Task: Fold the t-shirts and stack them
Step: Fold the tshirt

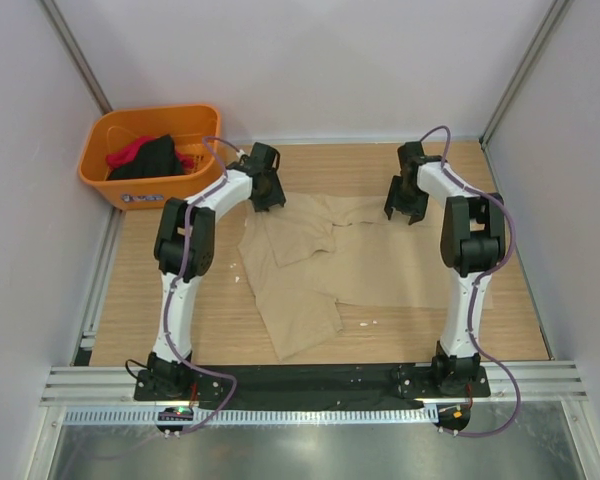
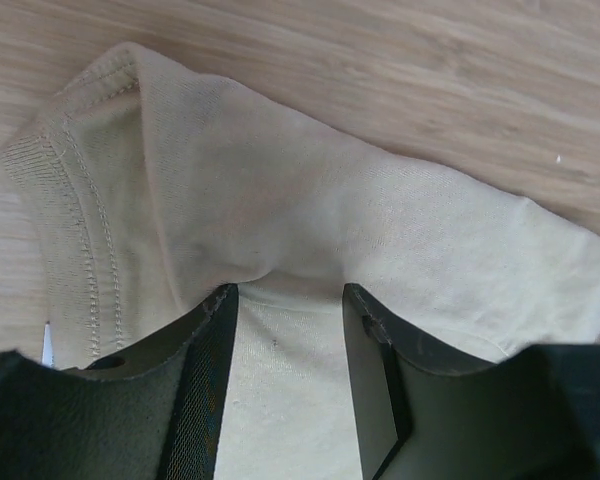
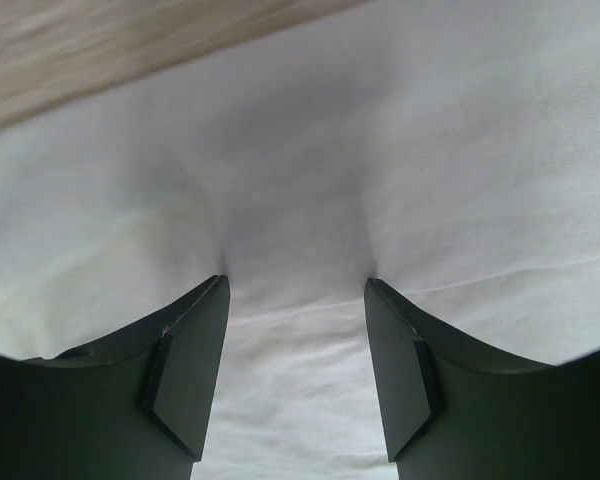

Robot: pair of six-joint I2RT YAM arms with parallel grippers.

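Note:
A large tan t-shirt [image 1: 380,270] lies crumpled and partly folded over itself in the middle of the table. My left gripper [image 1: 270,197] stands at its far left corner. In the left wrist view, the left gripper [image 2: 285,295] is open, tips down on the tan t-shirt [image 2: 330,200] near a stitched hem [image 2: 90,220]. My right gripper [image 1: 405,207] is over the shirt's far right edge. In the right wrist view, the right gripper [image 3: 295,282] is open, its fingertips [image 3: 215,290] pressing into the tan t-shirt [image 3: 400,150]. A black t-shirt [image 1: 158,158] and a red t-shirt [image 1: 128,153] lie in the basket.
An orange plastic basket [image 1: 150,112] sits at the far left corner of the wooden table [image 1: 148,326]. White walls with metal posts close in the sides and back. Bare wood shows beyond the cloth in both wrist views.

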